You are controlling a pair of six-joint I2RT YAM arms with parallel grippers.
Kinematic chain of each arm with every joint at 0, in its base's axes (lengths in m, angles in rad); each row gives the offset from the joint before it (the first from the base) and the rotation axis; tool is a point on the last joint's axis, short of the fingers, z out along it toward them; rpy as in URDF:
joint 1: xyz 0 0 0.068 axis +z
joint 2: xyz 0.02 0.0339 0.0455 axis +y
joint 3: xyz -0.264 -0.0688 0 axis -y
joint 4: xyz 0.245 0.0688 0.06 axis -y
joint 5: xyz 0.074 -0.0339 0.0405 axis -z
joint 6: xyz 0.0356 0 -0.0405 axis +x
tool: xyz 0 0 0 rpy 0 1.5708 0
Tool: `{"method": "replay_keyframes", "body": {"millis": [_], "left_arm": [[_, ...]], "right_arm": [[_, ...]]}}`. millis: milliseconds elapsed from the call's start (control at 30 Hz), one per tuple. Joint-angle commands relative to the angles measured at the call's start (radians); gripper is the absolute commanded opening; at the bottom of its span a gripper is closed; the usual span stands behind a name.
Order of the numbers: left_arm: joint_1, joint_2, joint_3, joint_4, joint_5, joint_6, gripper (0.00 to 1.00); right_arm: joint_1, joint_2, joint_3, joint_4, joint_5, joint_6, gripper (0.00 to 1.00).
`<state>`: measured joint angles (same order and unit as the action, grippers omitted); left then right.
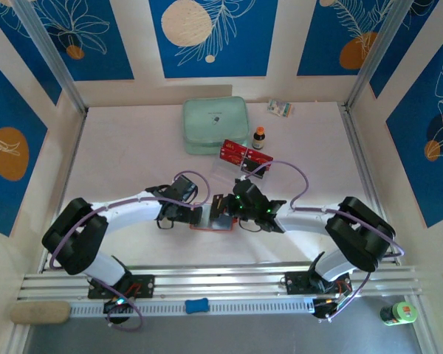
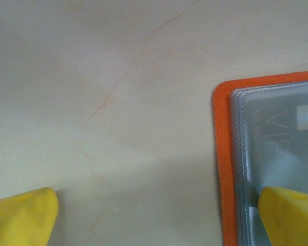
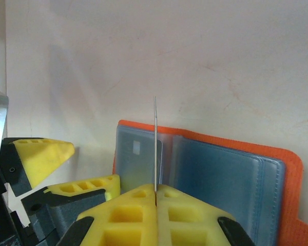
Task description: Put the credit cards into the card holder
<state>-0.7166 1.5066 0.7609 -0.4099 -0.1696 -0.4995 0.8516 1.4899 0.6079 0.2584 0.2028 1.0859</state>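
Observation:
The orange card holder lies open on the table between the two grippers, its greyish pockets facing up. One pocket holds a card with pale lettering. My right gripper is shut on a thin credit card, seen edge-on and standing upright over the holder's left page. My left gripper is open, with one yellow finger resting on the holder's pocket edge and the other finger on bare table. Red credit cards lie further back.
A mint-green lidded plastic box sits at the back centre. Beside it are a small brown bottle and a small packet. A clear plastic stand sits behind the holder. Walls ring the table.

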Motion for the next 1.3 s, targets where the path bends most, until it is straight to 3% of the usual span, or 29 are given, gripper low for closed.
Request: {"method": "replay_keyframes", "body": {"millis": [0,1267], "left_arm": [[-0.009,-0.011,-0.023,-0.032,-0.027,-0.011,1.00],[-0.008,-0.014,-0.023,-0.030,-0.022,-0.012,1.00]], "right_arm": [[0.013,0.016,-0.006,0.028,0.019,0.014,0.00],[0.027,-0.012,-0.090,0.052,0.071,0.039,0.00]]}}
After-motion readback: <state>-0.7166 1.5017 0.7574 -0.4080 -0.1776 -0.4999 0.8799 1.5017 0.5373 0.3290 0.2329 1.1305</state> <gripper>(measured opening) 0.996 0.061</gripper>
